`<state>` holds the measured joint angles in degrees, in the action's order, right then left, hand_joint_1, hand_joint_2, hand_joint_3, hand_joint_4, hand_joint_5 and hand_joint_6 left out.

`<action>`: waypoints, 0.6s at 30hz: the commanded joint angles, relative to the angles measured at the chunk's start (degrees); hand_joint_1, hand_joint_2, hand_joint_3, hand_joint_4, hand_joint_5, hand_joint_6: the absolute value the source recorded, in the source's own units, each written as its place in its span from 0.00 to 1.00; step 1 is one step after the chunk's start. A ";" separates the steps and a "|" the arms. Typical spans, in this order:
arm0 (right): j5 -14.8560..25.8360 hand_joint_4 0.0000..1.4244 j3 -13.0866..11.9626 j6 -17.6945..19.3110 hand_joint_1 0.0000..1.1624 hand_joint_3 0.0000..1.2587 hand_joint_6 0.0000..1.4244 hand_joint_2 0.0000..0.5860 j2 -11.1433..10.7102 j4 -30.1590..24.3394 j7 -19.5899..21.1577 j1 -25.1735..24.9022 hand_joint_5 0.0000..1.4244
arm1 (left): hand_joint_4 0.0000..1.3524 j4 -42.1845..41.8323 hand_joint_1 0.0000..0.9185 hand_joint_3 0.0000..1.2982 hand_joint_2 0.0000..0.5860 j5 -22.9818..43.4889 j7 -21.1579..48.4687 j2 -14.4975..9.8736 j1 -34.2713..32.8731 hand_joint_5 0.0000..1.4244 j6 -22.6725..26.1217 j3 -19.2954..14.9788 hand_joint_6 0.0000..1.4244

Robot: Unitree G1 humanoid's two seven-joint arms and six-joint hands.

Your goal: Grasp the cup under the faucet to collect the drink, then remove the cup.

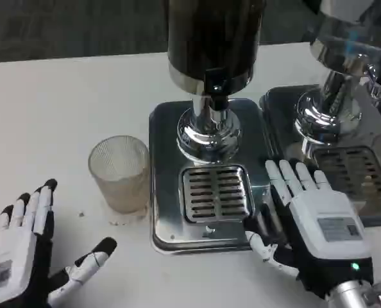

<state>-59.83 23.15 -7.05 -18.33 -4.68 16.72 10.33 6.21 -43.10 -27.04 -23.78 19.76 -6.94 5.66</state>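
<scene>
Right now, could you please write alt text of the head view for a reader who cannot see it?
A clear ribbed cup stands on the white table, left of a steel drink dispenser and off its drip tray. The open left hand lies near the cup; the right hand rests at the tray's right edge.

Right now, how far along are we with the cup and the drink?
Nothing looks done yet. The cup stands on the table left of the dispenser, off the drip grate, seemingly empty. The left hand is open beside it; the right hand rests at the tray's right edge. Grasping, filling and removing remain.
</scene>
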 commanded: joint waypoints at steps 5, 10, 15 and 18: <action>-0.27 0.00 -0.10 -0.28 0.22 0.00 0.00 0.72 -0.07 -0.39 0.40 0.13 0.00 | 0.00 0.47 0.00 0.00 0.21 -0.07 -1.65 0.11 0.10 0.00 -0.72 0.14 0.00; -0.25 0.00 -0.10 -0.47 0.23 0.00 0.00 0.72 0.01 -0.65 0.26 0.23 0.00 | 0.00 0.26 0.00 0.00 0.20 -1.33 -2.13 -0.13 0.02 0.00 -0.38 0.54 0.00; -0.17 0.00 -0.10 -0.44 0.23 0.00 0.00 0.72 -0.05 -0.65 0.16 0.22 0.00 | 0.00 0.36 0.00 0.00 0.19 -1.03 -2.12 -0.08 0.01 0.00 -0.51 0.48 0.00; -0.17 0.00 -0.08 -0.47 0.23 0.00 0.00 0.72 -0.05 -0.65 0.06 0.22 0.00 | 0.00 0.40 0.00 0.00 0.19 -0.85 -2.09 -0.02 0.00 0.00 -0.59 0.45 0.00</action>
<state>-59.83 23.16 -7.26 -18.33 -4.82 16.71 10.36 6.32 -43.78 -28.41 -23.74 19.75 -7.14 5.76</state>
